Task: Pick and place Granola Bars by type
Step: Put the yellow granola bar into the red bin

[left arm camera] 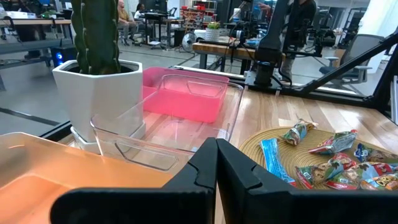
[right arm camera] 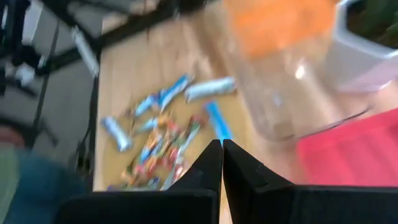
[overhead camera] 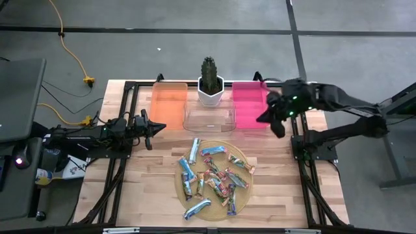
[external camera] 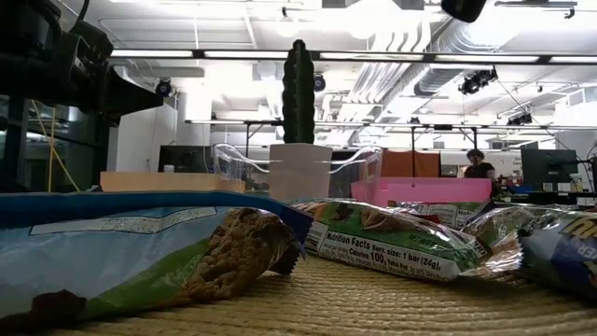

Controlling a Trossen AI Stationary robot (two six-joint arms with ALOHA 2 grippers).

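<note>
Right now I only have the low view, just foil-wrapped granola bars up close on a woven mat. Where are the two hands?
Observer: The right hand hangs at the right edge of the pink plastic bin. The left hand sits just left of the orange plastic bin.
Operator: Is either holding a bar?
Observer: No. In the wrist views both are shut with nothing between the fingers.
Operator: Any bars in the bins?
Observer: None that I can see, including the clear plastic bin. The granola bars all lie on the round woven mat.
</note>
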